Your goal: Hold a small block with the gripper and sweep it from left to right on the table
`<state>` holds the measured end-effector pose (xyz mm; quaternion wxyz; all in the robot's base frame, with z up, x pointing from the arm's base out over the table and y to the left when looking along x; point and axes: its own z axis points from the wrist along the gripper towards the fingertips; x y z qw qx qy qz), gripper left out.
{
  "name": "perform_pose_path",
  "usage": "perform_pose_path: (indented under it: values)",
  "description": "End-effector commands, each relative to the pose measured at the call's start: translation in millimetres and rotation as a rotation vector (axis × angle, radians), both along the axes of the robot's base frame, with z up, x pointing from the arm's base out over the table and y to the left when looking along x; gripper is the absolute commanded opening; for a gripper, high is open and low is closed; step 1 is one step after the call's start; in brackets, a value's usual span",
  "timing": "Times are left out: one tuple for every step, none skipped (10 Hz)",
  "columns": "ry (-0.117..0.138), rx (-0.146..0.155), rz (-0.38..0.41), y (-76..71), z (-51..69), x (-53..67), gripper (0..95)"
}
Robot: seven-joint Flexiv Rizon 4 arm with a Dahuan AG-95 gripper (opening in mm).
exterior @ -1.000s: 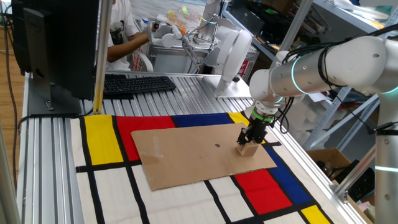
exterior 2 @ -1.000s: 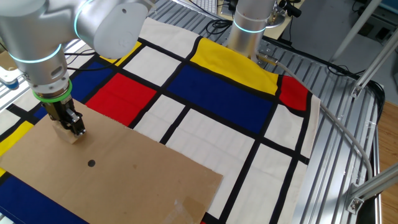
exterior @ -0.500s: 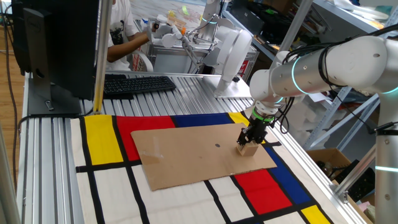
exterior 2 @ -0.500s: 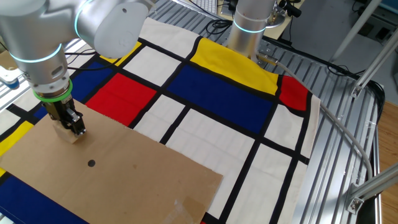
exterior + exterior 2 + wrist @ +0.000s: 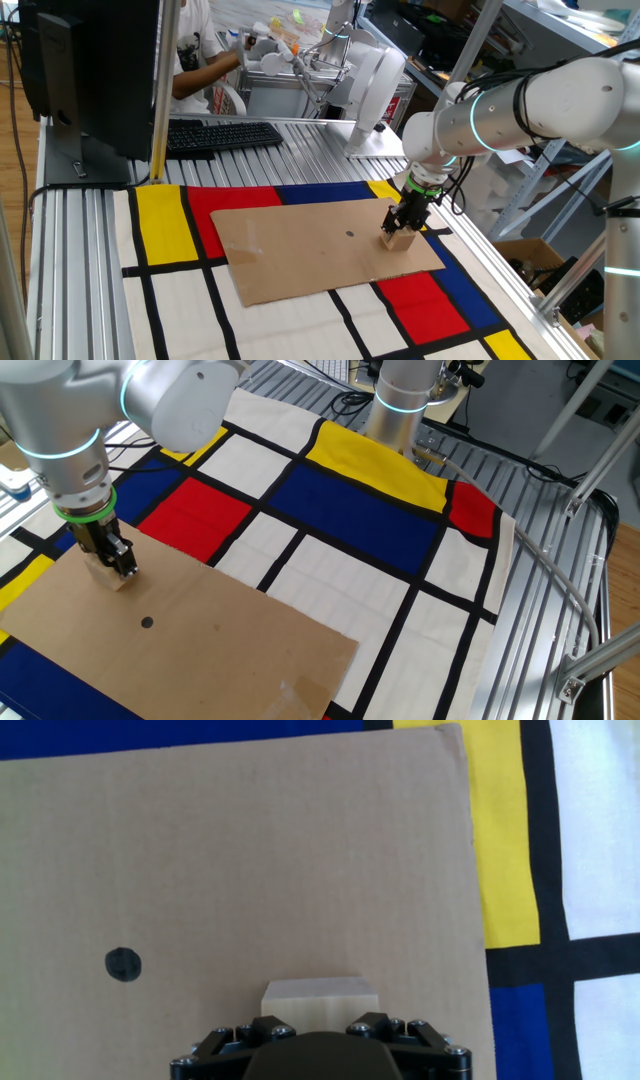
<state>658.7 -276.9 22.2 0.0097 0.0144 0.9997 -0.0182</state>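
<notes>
Gripper (image 5: 401, 231) clenched on block (image 5: 398, 240), resting at cardboard's (image 5: 320, 250) right end on counter (image 5: 280, 140); sweep judged near complete.

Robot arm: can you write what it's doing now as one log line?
pincer: shut on small block | block: on cardboard sheet, near its edge | black dot: uncovered

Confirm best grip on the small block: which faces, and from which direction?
Two opposite side faces, from straight above. The small block is a plain cube sitting flat on the cardboard sheet, with only its top and sides reachable. The gripper already holds it that way.
</notes>
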Motion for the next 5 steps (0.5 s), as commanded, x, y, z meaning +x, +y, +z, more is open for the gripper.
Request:
perform_pose_path:
  values:
    - [0.000,-0.001,0.000,-0.7,1.0,0.1,0.0]
    - [0.000,0.001,0.000,-0.8,1.2,0.0,0.0]
    - [-0.001,0.001,0.001,-0.8,1.5,0.0,0.0]
    - [-0.001,0.000,0.002,-0.8,1.9,-0.1,0.0]
    - [-0.001,0.000,0.002,-1.0,2.7,-0.3,0.0]
